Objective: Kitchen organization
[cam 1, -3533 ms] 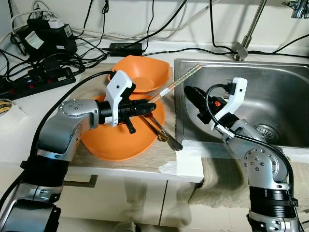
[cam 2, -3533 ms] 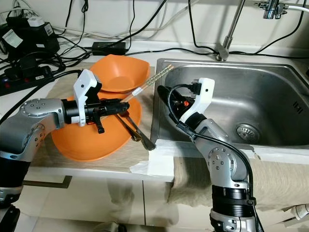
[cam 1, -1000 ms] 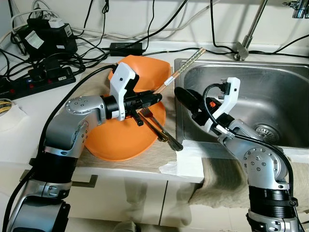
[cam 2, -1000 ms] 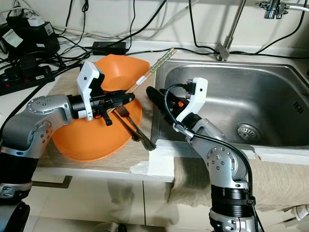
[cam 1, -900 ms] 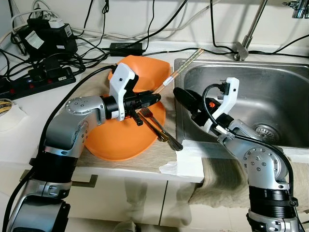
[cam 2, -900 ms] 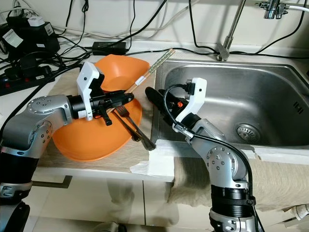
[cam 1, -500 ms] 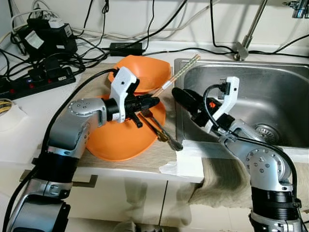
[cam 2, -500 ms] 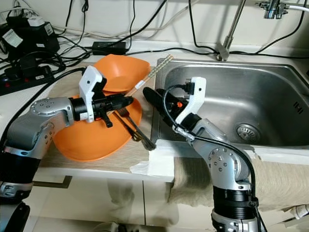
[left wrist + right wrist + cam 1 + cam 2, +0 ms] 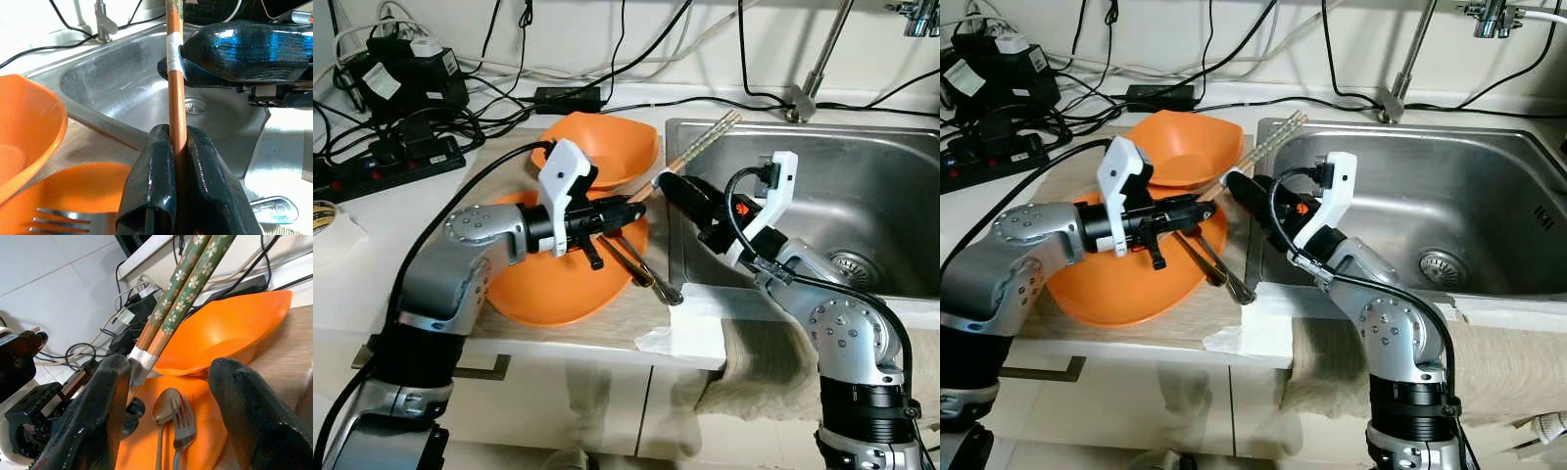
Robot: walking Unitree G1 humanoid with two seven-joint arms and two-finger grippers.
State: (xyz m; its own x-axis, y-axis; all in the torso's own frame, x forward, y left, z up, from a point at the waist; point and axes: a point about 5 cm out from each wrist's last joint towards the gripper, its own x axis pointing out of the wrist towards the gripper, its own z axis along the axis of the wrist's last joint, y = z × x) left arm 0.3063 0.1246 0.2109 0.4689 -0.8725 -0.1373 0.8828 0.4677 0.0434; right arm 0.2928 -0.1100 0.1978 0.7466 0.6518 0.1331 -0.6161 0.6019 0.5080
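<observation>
**Midair, a pair of chopsticks passes between two pincers at the sink's edge**

Held off the bench, a pair of chopsticks (image 9: 690, 157) slants across the gap between the orange dishes and the sink. Its long axis runs from the left pincer (image 9: 628, 210), low over the dishes, up and away toward the far rim of the sink (image 9: 803, 129), where the patterned green tops stick out. A band of white tape wraps the sticks partway along.

The left pincer is clamped tight on the lower, plain wooden end; in its wrist view the fingers (image 9: 159, 176) press the shaft from both sides. The right pincer (image 9: 1242, 191) sits just beyond it along the shaft, at the taped band. Its fingers are spread wide, one finger (image 9: 105, 396) touching or nearly touching the tape, the other well apart. It grips nothing yet.

So the right pincer is the nearer one to the free upper length, and a handover looks under way; closing across the shaft at the tape seems the likely next step.

Below lie an orange bowl and an orange plate, one overlapping the other, with a fork (image 9: 183, 428) and spoon (image 9: 164, 413) resting on the nearer one. Open room lies over the sink basin; tangled cables (image 9: 411, 127) crowd the bench behind.
</observation>
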